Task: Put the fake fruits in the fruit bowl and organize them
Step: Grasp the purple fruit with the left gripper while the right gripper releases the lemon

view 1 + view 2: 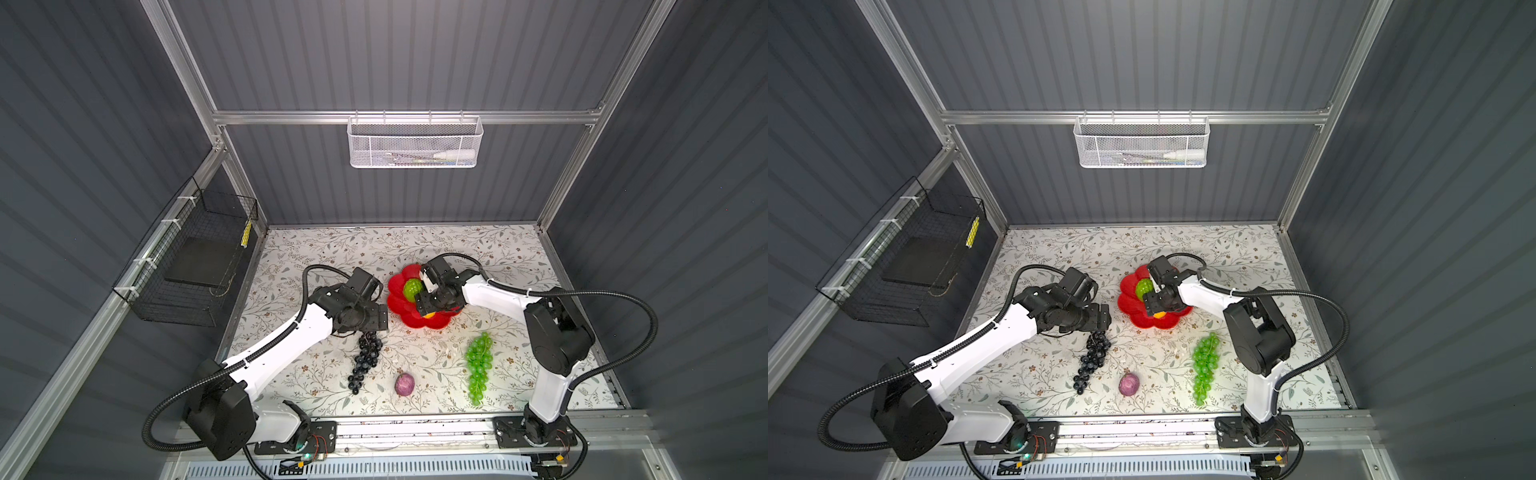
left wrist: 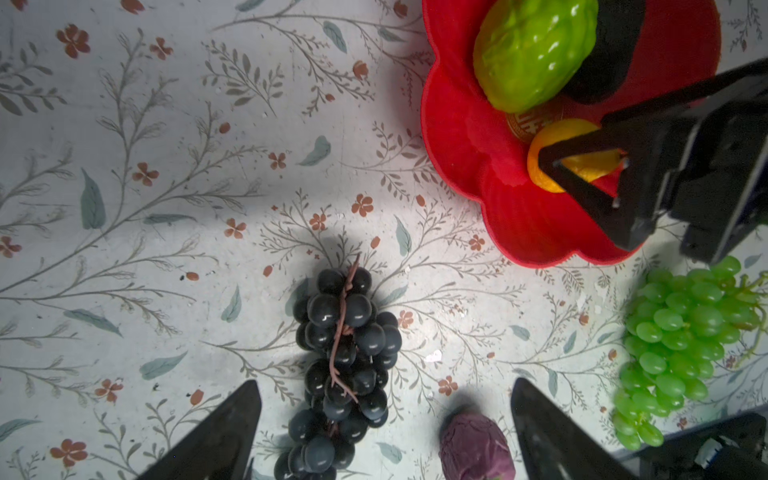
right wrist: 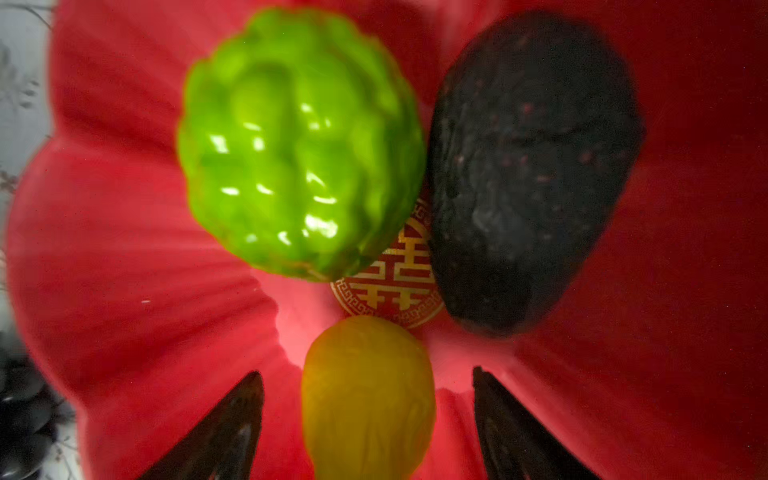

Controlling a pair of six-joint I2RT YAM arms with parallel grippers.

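Observation:
The red flower-shaped fruit bowl (image 1: pixel 398 308) (image 1: pixel 1128 308) sits mid-table. In it lie the bumpy lime-green fruit (image 3: pixel 299 145) (image 1: pixel 412 289), the black avocado (image 3: pixel 532 166) and the yellow ball (image 3: pixel 368 399) (image 2: pixel 548 135). My right gripper (image 3: pixel 368 372) hangs over the bowl, open, with the yellow ball between its fingers and a gap on each side. My left gripper (image 2: pixel 384 382) is open above the table. The dark purple grape bunch (image 2: pixel 345 353) (image 1: pixel 365 361) and the purple ball (image 2: pixel 476 449) (image 1: pixel 404 384) lie under it. The green grape bunch (image 1: pixel 478 365) (image 2: pixel 681 345) lies on the right.
A white mesh basket (image 1: pixel 413 143) hangs on the back wall and a black wire basket (image 1: pixel 195 266) on the left wall. Grey panel walls close in the floral table (image 1: pixel 316 257) on three sides. The arm bases stand on a rail (image 1: pixel 415 428) along the front edge.

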